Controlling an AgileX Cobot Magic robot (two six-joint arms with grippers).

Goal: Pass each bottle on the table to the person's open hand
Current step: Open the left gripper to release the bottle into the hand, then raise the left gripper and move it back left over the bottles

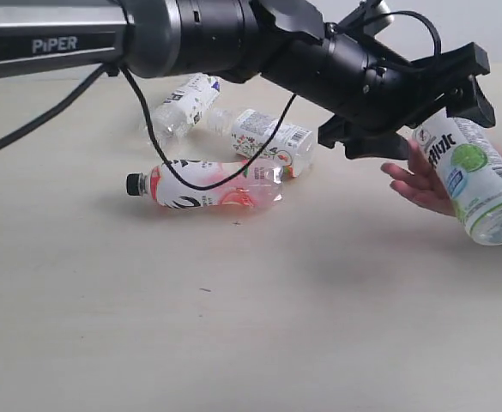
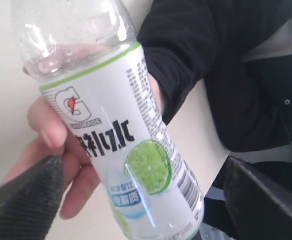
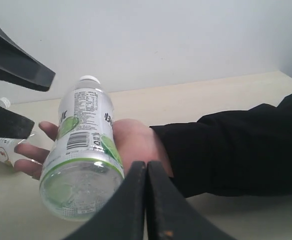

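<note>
The white-green bottle (image 1: 478,180) lay along the person's open hand (image 1: 418,184), off the surface (image 1: 233,326), cap end by the left end effector (image 1: 444,133), whose jaws stood apart clear of it, base toward the right end effector (image 3: 146,200), whose jaws were pressed together.

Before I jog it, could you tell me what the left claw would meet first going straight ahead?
Probably the lime bottle, lying on the hand just ahead of the open left claw.

Bright, even light casts soft shadows on the table (image 1: 259,343); the close-up bottle (image 2: 116,150) shows glare streaks.
</note>
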